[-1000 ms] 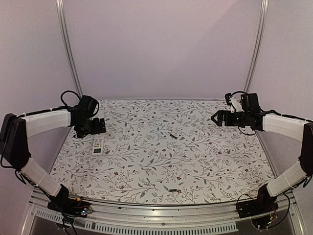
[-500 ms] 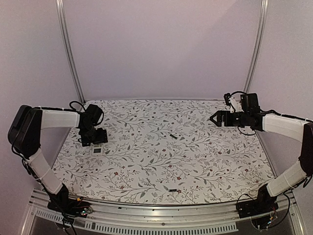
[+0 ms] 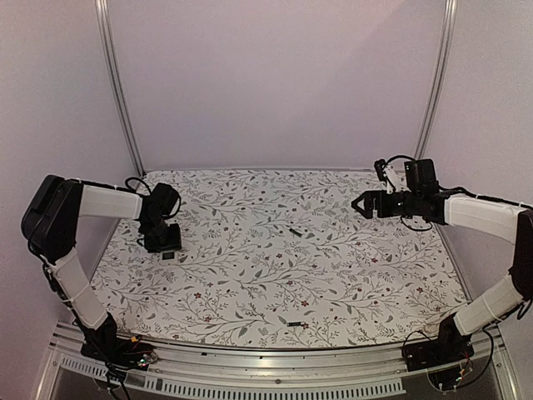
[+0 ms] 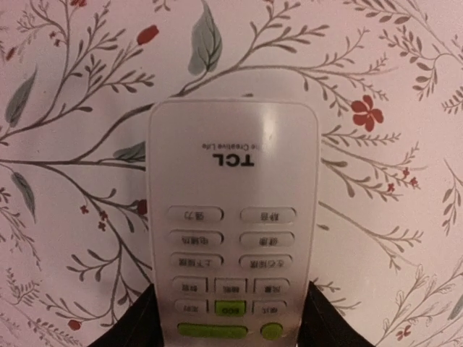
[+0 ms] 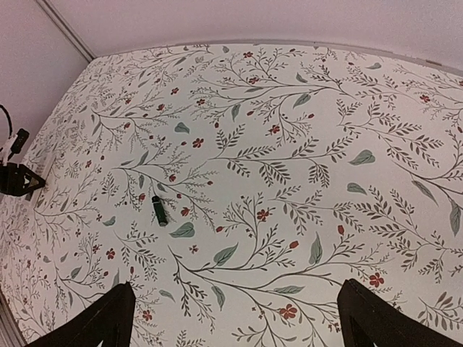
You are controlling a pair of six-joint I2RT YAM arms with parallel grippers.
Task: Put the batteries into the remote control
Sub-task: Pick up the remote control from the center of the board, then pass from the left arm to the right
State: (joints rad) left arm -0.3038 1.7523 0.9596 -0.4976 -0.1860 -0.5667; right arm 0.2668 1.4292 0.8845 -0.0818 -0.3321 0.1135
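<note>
The white remote control (image 4: pixel 233 188) lies face up on the flowered table, its rows of buttons and green keys toward my wrist. From above only its near end (image 3: pixel 169 255) shows under my left gripper (image 3: pixel 164 242). In the left wrist view that gripper (image 4: pixel 230 289) has a black finger against each long side of the remote. One dark battery (image 3: pixel 294 231) lies mid-table and also shows in the right wrist view (image 5: pixel 159 210). A second battery (image 3: pixel 293 323) lies near the front edge. My right gripper (image 3: pixel 360 202) hovers open and empty at the far right (image 5: pixel 236 289).
The flowered tabletop (image 3: pixel 275 275) ends at a metal rail along the front (image 3: pixel 266 354). Two upright metal posts (image 3: pixel 121 92) stand at the back corners before a plain wall. My left gripper shows as a dark shape at the left edge of the right wrist view (image 5: pixel 18 179).
My left gripper has swung toward the front and come down over the remote, which now lies mostly hidden under it. My right gripper has drifted slightly left.
</note>
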